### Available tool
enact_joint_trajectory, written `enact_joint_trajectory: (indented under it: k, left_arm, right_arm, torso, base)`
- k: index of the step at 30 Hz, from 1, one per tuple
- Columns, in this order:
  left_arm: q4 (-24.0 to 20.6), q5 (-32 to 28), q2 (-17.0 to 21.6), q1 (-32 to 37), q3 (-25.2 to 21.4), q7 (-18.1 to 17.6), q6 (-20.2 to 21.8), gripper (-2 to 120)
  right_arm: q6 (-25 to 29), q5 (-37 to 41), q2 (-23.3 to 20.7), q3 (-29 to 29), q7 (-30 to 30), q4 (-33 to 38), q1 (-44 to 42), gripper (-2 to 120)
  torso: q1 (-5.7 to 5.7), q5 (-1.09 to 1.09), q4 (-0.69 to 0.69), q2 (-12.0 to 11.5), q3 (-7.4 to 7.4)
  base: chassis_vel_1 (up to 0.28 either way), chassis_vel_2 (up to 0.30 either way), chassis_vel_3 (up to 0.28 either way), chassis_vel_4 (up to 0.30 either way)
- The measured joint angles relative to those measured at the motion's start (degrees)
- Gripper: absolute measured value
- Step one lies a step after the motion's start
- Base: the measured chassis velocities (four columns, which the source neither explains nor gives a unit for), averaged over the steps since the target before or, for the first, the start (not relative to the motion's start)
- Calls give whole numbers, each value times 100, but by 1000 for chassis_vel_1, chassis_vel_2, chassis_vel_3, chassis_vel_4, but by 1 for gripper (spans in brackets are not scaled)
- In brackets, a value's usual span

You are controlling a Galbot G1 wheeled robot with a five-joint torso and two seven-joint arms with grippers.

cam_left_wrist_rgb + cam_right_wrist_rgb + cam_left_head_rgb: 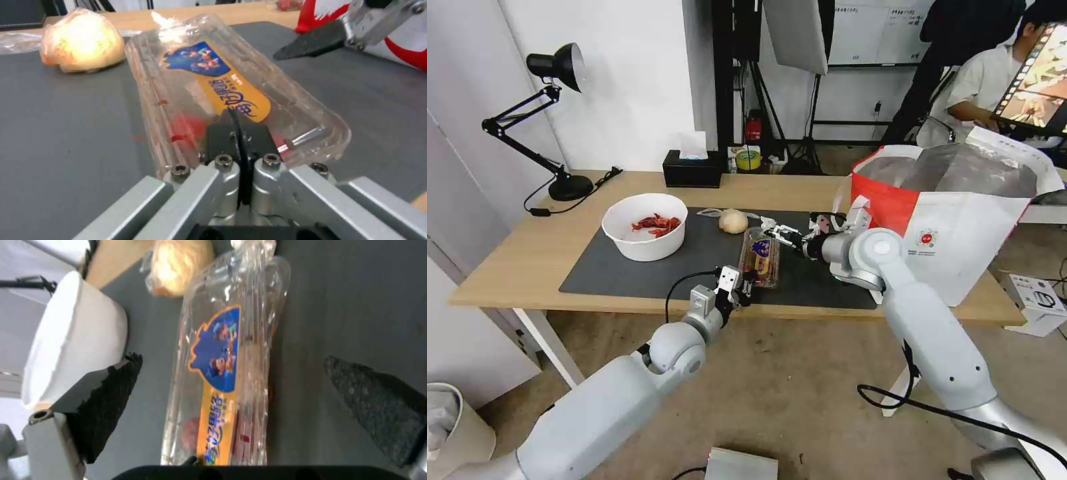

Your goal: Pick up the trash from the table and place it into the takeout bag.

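Head view: the left gripper (746, 288) sits at the near end of the clear plastic clamshell tray with a blue and orange label (760, 255), which lies on the large dark grey rectangular mat (627, 273) of the long light-wood table (514, 260). In the left wrist view its black pads (240, 133) are pressed together at the tray's (231, 96) near rim; judged from this, the pincer is closed on that rim.

The right gripper (787, 235) hovers at the far end of the same tray, with its two black fingers (111, 406) spread wide and the tray (225, 373) lying between them, untouched.

Beyond the tray, away from the left pincer, rest the beige round lump in clear wrap (733, 221) and the round white bowl of red shells (645, 225). The big boxy white-and-red takeout bag with silver foil lining (960, 213) stands open just behind the right gripper.

Step in hand: securing the tray, the first item. The next move likely calls for a level lift, since the thin plastic may flex or slip, then transport over the bag mouth.
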Motion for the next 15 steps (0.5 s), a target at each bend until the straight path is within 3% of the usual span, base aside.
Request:
enact_joint_trajectory:
  k: [15]
  left_arm:
    - [-20, -5, -25, -7, 8, -18, -26, 0]
  right_arm:
    - [-14, 16, 108, -145, 39, -203, 128, 100]
  torso:
    - [0, 0, 0, 0, 0]
  base:
    - [0, 0, 0, 0]
